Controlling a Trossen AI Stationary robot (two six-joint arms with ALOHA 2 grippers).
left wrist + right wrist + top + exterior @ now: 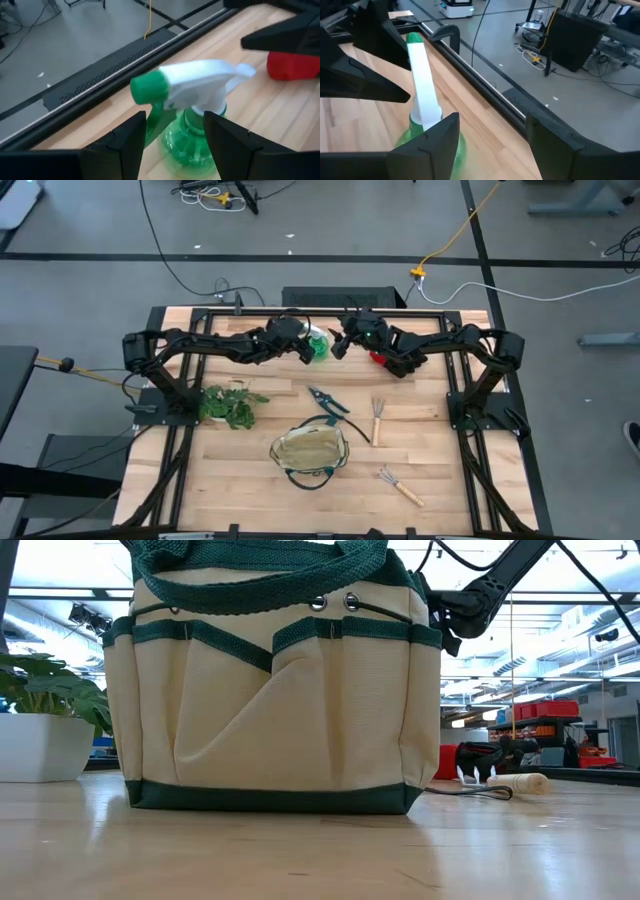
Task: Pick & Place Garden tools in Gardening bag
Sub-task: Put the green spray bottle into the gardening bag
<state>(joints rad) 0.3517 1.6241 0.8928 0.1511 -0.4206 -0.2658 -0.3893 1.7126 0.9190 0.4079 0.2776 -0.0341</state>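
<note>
1. Counting from above: one spray bottle (pixel 318 345) at the table's far edge, one shears (pixel 328 400), two rakes (pixel 377 420) (pixel 402 487), one gardening bag (pixel 309 450) near the front.
2. Left gripper (pixel 174 131) has spread fingers on both sides of the bottle's neck; right gripper (pixel 492 134) is open beside it.
3. Only the low view shows the bag's pockets (pixel 270 690).

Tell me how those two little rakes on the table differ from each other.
The upper hand rake lies right of the gardening bag, nearly straight up and down in the high view; the lower hand rake lies farther from the bag, toward the table's near right, and is slanted. The upper one's tines point to the far edge, the lower one's to the upper left. Both have pale wooden handles and metal heads, and lie untouched.
</note>
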